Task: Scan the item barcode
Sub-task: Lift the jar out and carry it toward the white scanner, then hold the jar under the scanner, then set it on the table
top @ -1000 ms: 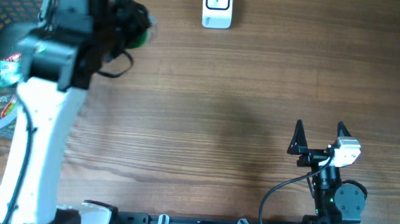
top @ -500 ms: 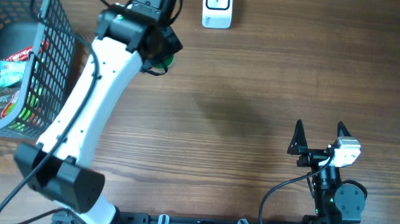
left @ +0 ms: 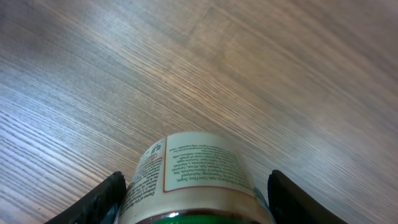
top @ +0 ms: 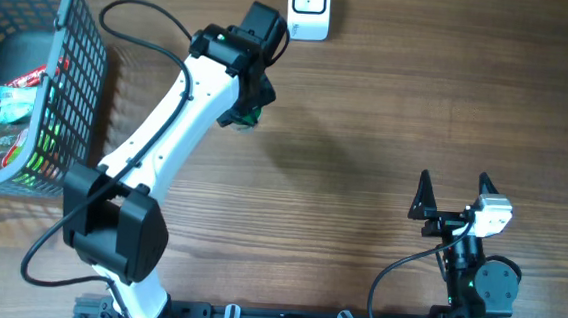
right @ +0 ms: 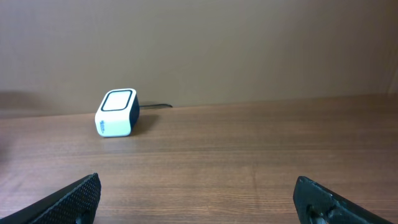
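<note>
From above, we see a brown wood-grain table (top: 388,106) filling the view. At its 9 to 10 o'clock edge stands a grey wire basket (top: 83,45) holding crinkled packets (top: 12,110) and a dark shape we cannot identify. At 12 o'clock, on the far edge, lies a small white scanner (top: 309,8) with a dark window on its face. The white left arm (top: 159,150) rises from the 7 o'clock corner and stretches diagonally toward 12 o'clock, elbow low and wrist high, with a black cable (top: 139,14) looping off it toward the basket. Its left gripper (top: 252,103) points down just at 7 o'clock of the scanner, near it but apart, with bare wood showing between them. In the wrist view the two dark fingers (left: 102,199) clamp either side of a round bottle (left: 196,171), which has a cream printed label and a green band, and is held above the table. At 4 o'clock the right gripper (top: 454,196) rests low near its base, aimed toward 12 o'clock, its jaws spread wide and holding nothing.
</note>
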